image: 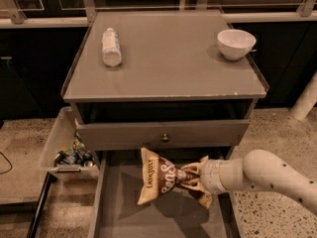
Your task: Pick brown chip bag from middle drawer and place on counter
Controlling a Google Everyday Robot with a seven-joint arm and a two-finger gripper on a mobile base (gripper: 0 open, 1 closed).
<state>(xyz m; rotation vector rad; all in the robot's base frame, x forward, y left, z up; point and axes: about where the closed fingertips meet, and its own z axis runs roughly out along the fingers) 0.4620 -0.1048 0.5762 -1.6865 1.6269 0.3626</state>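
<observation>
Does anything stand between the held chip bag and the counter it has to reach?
The gripper holds the brown chip bag over the middle drawer. The knobbed drawer front sits between the bag and the counter. On top, a bottle lies left and a bowl right, with open surface between.

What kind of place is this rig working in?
Probably an office kitchenette or test mock-up: a grey counter carrying a white bowl and bottle, and a speckled floor. The gripper holds the brown chip bag over the middle drawer.

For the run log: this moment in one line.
tool: shut on bag, over drawer | bag: off drawer floor | counter: no bag yet
</observation>
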